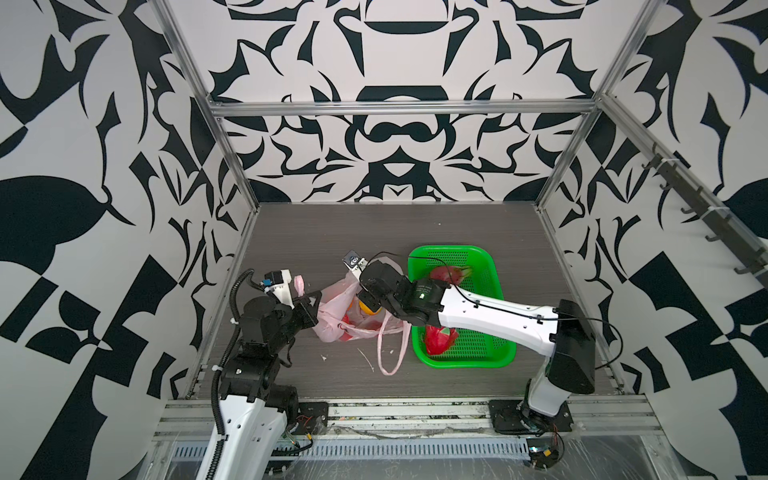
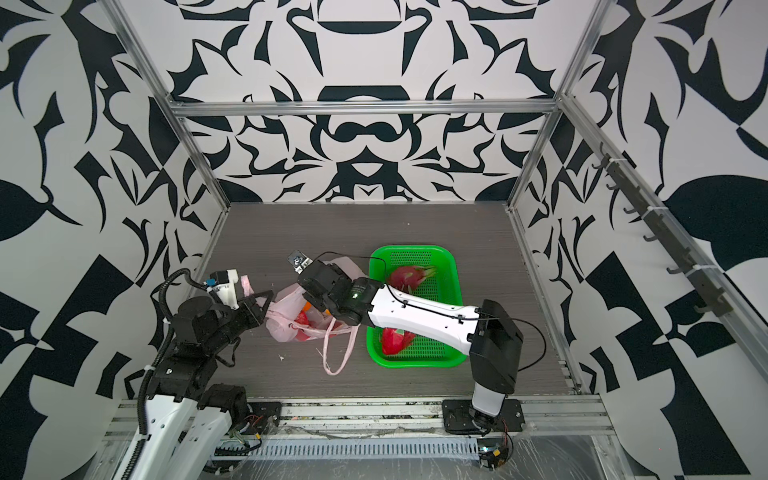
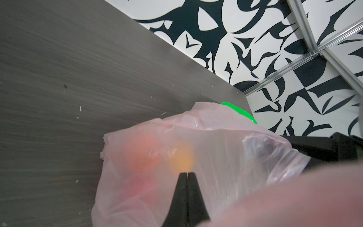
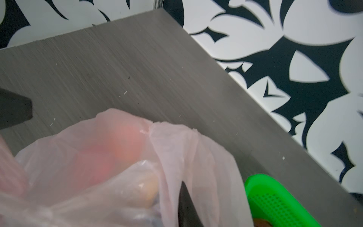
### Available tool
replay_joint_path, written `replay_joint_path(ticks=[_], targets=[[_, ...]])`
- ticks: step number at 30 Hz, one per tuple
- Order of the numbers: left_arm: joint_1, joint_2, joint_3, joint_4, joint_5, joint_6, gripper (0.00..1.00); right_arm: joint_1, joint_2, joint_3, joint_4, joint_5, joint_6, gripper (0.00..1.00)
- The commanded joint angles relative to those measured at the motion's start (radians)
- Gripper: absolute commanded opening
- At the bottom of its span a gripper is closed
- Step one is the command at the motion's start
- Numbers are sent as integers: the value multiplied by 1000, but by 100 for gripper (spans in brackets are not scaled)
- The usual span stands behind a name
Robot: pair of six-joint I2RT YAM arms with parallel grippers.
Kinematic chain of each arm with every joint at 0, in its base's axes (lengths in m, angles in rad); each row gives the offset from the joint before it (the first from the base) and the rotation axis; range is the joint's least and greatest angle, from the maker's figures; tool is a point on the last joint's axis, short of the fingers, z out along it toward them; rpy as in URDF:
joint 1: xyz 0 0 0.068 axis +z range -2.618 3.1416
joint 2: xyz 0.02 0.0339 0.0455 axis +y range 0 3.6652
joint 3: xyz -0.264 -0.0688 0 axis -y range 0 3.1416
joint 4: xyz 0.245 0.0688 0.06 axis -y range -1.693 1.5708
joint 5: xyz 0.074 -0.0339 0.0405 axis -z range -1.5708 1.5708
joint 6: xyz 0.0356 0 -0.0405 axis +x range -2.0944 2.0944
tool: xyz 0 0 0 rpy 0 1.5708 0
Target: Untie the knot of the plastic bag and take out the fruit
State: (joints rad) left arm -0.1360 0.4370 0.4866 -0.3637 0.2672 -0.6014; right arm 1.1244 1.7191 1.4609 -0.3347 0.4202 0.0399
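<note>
The pink plastic bag (image 1: 332, 328) lies mid-table with its mouth slack. No knot shows; one loop handle (image 1: 390, 349) trails loose on the table and another (image 1: 300, 284) sticks up by the left wrist. My left gripper (image 3: 187, 174) is shut on the bag's left edge. My right gripper (image 4: 179, 184) hangs over the bag's mouth. One dark finger (image 4: 186, 206) shows among folds of film and the other finger is covered. Inside the bag sit an orange (image 1: 365, 309) and a red-pink fruit (image 1: 348, 322). Two dragon fruits (image 1: 451, 274) (image 1: 440, 338) lie in the green basket.
The green perforated basket (image 1: 482, 345) stands right of the bag, partly under my right forearm (image 1: 490, 316). Small white scraps (image 1: 365, 359) lie in front of the bag. Patterned walls and a metal frame close in the table's back and sides.
</note>
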Motion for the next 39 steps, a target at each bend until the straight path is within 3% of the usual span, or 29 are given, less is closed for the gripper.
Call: replay_joint_path(ticks=[1, 5, 8, 16, 28, 39], targets=[[-2, -41, -35, -44, 46, -37, 0, 2, -63, -10, -65, -46, 103, 27], [-2, -77, -68, -43, 59, -63, 0, 9, -86, -5, -127, -70, 153, 46], [-2, -94, -85, -42, 63, -69, 0, 23, -104, 14, -174, -66, 176, 54], [-2, -115, -118, -21, 50, -92, 0, 97, -128, 108, -315, 14, 225, 56], [-2, -104, -142, 6, 28, -95, 0, 194, -123, 87, -355, -28, 354, 24], [-1, -96, -149, 17, 44, -90, 0, 177, 3, 109, -311, -21, 412, 13]])
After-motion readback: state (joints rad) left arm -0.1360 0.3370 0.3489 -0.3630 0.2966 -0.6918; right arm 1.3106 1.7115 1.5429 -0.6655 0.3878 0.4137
